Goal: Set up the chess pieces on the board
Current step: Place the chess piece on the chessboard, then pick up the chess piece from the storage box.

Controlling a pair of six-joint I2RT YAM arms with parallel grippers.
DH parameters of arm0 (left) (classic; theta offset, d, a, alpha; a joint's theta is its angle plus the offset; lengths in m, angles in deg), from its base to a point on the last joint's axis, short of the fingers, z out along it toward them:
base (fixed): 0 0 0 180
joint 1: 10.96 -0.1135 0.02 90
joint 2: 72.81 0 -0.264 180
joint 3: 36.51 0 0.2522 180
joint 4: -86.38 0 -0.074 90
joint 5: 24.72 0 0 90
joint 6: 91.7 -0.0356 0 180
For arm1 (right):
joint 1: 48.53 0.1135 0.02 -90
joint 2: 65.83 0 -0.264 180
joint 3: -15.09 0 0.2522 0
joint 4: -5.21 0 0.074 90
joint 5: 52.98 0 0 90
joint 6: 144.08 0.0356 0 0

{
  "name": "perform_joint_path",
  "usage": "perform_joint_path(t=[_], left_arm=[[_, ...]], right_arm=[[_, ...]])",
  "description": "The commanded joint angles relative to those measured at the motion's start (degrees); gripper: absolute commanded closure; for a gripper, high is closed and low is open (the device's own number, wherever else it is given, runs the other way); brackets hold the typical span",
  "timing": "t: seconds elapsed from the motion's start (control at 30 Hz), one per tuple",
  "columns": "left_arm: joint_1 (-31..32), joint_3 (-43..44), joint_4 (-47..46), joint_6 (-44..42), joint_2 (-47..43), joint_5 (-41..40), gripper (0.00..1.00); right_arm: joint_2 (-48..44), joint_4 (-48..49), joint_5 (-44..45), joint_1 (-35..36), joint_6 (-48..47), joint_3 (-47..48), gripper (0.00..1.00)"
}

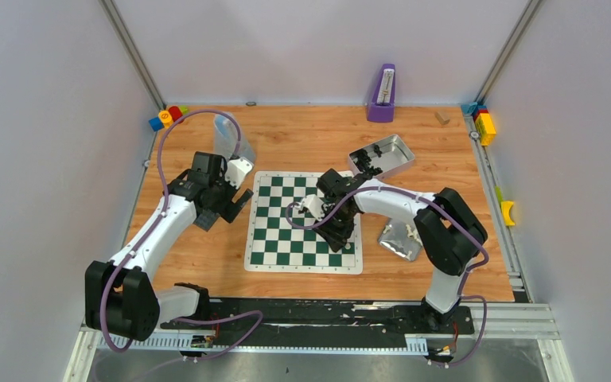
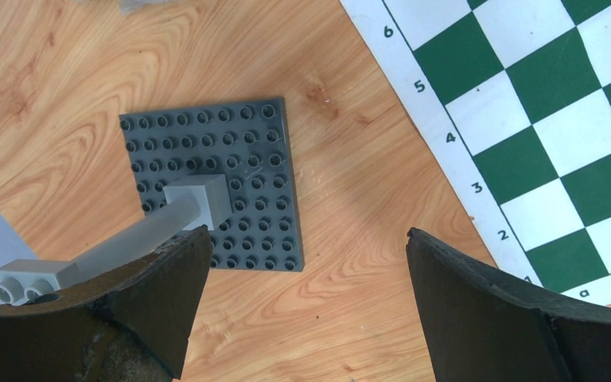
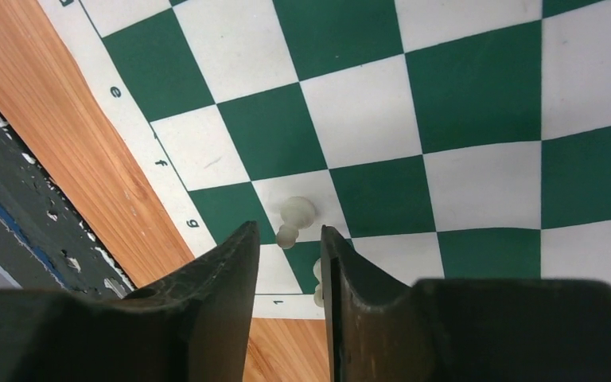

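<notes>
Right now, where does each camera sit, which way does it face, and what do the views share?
Top external: above and behind the robot, facing down onto the table; left arm and right arm show whole.
Left wrist: looks down at the grey studded plate and the board edge; open left gripper frames it.
Right wrist: looks down at the board's corner with chess pieces; right gripper narrowly parted.
Shared: the board appears in all three.

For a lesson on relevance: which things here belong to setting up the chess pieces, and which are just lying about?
Belongs: board, chess piece, right gripper.
Lying about: grey studded plate, purple object, toy blocks, foil bag.
</notes>
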Motion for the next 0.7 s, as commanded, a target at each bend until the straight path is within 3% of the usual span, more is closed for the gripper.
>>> perform_joint_path(t=[0.0,0.17,0.33,0.67], left_arm=[[-0.4,2.0,-0.2,0.8,-0.5,1.4,0.0],[-0.4,2.0,-0.2,0.7,-0.4,1.4,0.0],[-0.4,2.1,-0.1,0.6,-0.5,1.6,0.0],[-0.3,2.2,0.1,0.6,-0.9,3.1,0.0]], right_arm=[[-1.6,1.5,1.4,0.4,1.1,1.5,0.6],[-5.5,0.4,3.1,0.1,1.3,0.8,0.46],[-13.3,-1.9,1.4,-4.0,1.9,-1.1,0.44],[-28.0,-5.6,2.4,-26.9,-4.5,-11.8,0.49]])
